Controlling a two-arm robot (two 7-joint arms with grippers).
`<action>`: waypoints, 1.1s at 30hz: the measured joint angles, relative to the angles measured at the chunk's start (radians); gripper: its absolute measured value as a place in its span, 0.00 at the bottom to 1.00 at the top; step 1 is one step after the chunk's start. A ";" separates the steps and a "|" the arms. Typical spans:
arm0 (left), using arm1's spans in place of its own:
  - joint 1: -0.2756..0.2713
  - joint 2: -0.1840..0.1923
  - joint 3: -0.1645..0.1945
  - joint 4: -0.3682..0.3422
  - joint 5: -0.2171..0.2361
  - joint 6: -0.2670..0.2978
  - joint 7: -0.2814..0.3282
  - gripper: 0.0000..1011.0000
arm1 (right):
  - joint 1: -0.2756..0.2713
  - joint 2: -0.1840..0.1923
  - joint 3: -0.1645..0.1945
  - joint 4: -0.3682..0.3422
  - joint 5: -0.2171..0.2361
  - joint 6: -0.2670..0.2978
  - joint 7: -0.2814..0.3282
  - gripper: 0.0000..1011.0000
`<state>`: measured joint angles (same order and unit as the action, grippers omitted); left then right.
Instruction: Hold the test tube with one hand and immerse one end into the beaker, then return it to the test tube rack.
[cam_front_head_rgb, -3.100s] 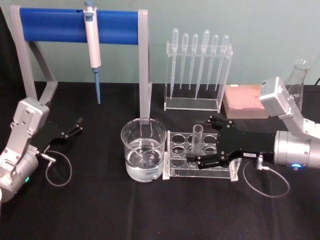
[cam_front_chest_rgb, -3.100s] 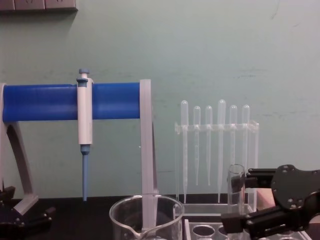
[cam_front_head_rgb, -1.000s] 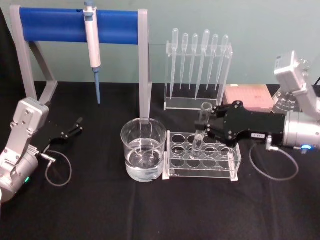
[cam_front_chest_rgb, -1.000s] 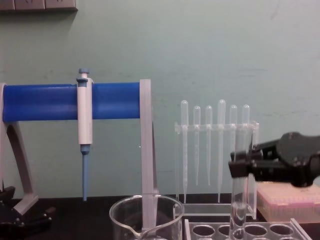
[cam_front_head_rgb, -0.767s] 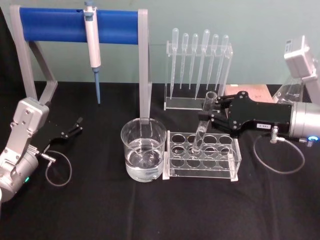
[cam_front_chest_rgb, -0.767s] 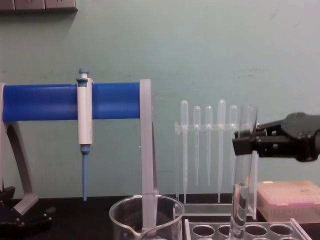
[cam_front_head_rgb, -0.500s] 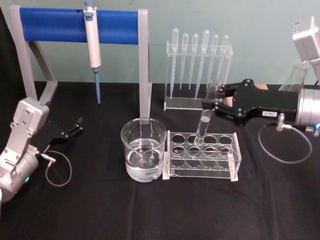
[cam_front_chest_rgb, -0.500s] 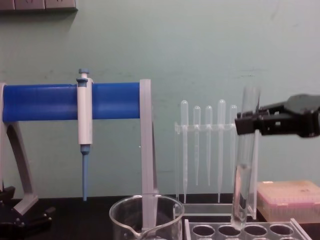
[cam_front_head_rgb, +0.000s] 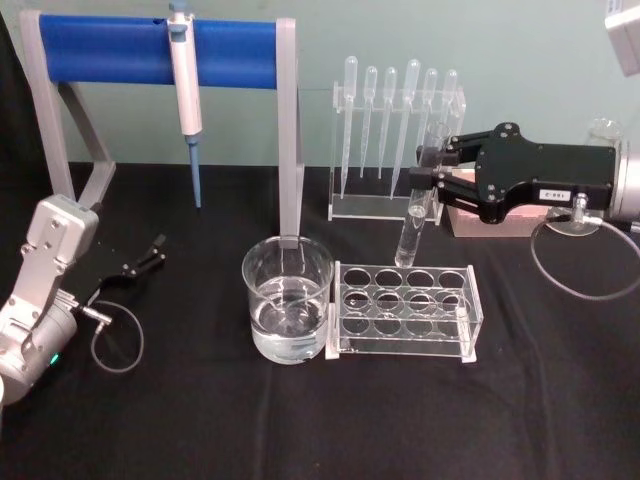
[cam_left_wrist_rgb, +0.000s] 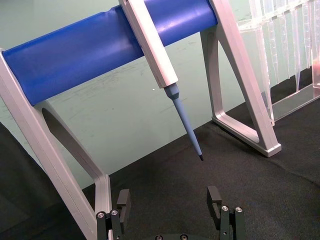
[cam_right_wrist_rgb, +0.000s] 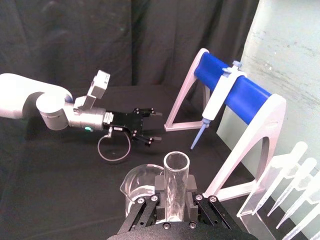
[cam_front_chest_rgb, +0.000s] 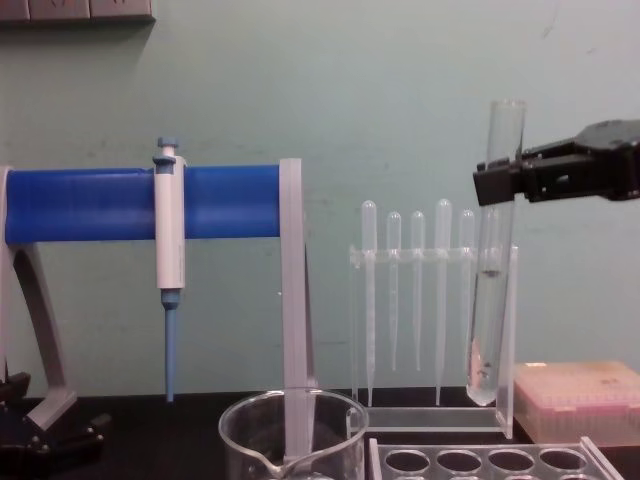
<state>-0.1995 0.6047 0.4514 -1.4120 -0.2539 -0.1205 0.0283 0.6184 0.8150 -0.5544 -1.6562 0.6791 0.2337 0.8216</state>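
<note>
Above the back row of the test tube rack (cam_front_head_rgb: 404, 346), your right end effector (cam_front_head_rgb: 430, 172) is clamped on the upper part of the test tube (cam_front_head_rgb: 411, 232), just under its open rim. That is the change to note. Three seconds ago the tube stood in a rack hole with the fingers coming in low beside it. Half a second ago its round bottom was still at the mouth of the hole. Now the chest view shows the tube (cam_front_chest_rgb: 489, 300) hanging with clear air between its bottom and the rack top, and the end effector (cam_front_chest_rgb: 495, 183) has risen with it. The tube is not quite upright: from the head camera its rim leans toward 1 o'clock. The right wrist view shows the tube from the side and slightly above, seated squarely between the fingers. I judge the pick-up finished and the carry about to start. The beaker (cam_front_head_rgb: 262, 300), part full of water, sits touching the rack's 9 o'clock end, so your next move is a short sideways travel, then a descent inside its rim. Your left end effector (cam_front_head_rgb: 150, 255) has stayed parked at the 9 o'clock side of the table (cam_front_head_rgb: 200, 420), fingers spread and empty.
</note>
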 joint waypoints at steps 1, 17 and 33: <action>0.000 0.000 0.000 0.000 0.000 0.000 0.000 0.99 | 0.002 0.001 0.000 0.000 0.003 0.002 -0.001 0.24; 0.000 0.000 0.000 0.000 0.000 0.000 0.000 0.99 | 0.028 0.025 -0.007 -0.015 0.048 0.011 -0.020 0.24; 0.000 0.000 0.000 0.000 0.000 0.000 0.000 0.99 | 0.030 0.028 -0.011 -0.019 0.051 0.013 -0.026 0.24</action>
<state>-0.1995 0.6047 0.4513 -1.4120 -0.2539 -0.1206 0.0283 0.6482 0.8429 -0.5655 -1.6756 0.7304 0.2468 0.7958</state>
